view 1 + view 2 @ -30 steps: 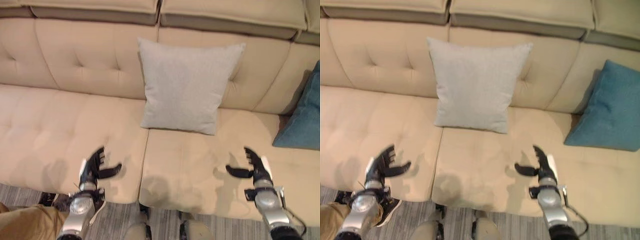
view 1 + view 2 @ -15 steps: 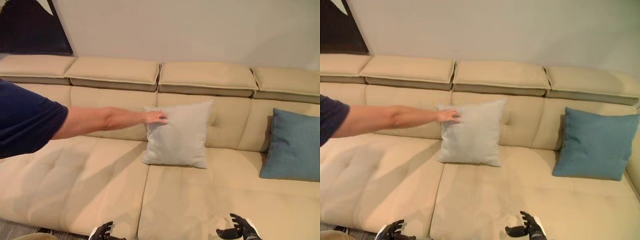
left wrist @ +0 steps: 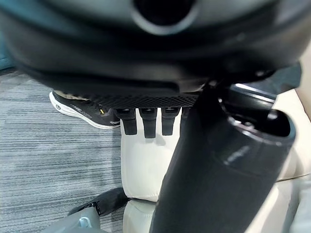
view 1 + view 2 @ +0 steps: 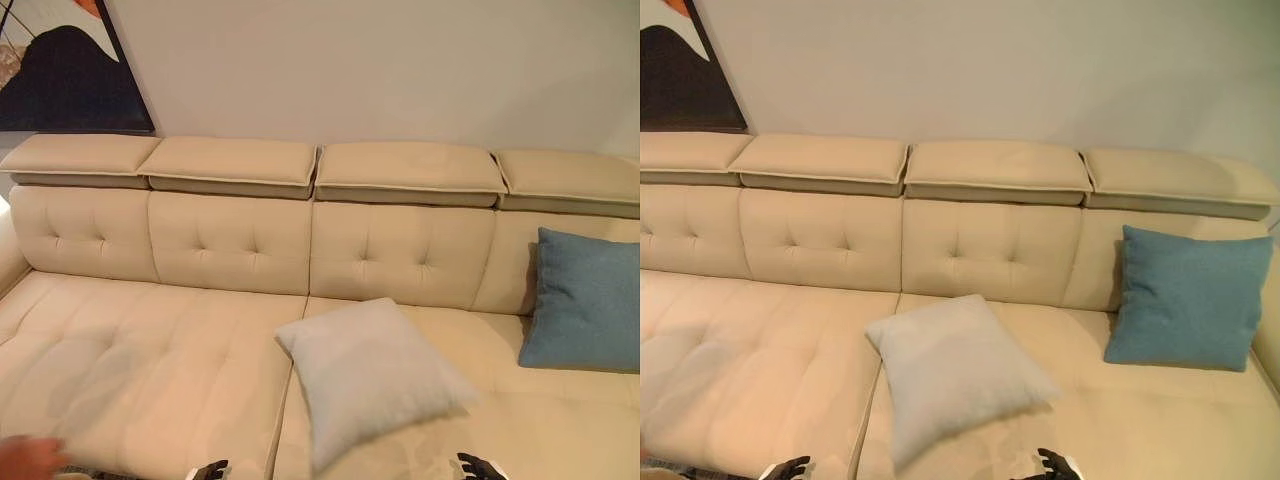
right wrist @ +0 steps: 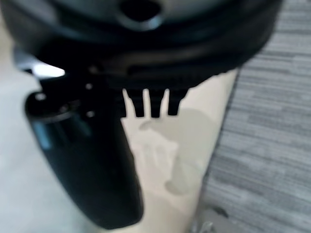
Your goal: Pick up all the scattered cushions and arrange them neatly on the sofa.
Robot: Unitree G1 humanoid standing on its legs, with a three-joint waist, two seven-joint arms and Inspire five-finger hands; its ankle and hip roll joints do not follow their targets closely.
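Observation:
A light grey cushion lies askew over the middle seam of the beige sofa's seat, away from the backrest. A blue cushion stands upright against the backrest at the far right. My left hand and right hand peek in low at the seat's front edge, either side of the grey cushion and short of it. In the left wrist view the fingers are straight and hold nothing; the right wrist view shows its fingers the same way, above the seat.
A person's hand shows at the lower left by the seat's front edge, and a person's shoe rests on the grey carpet. A dark picture hangs on the wall behind the sofa's left end.
The camera has tilted up, so my hands sit lower in view. The person's arm has pulled back to the lower left. The grey cushion has come off the backrest onto the seat.

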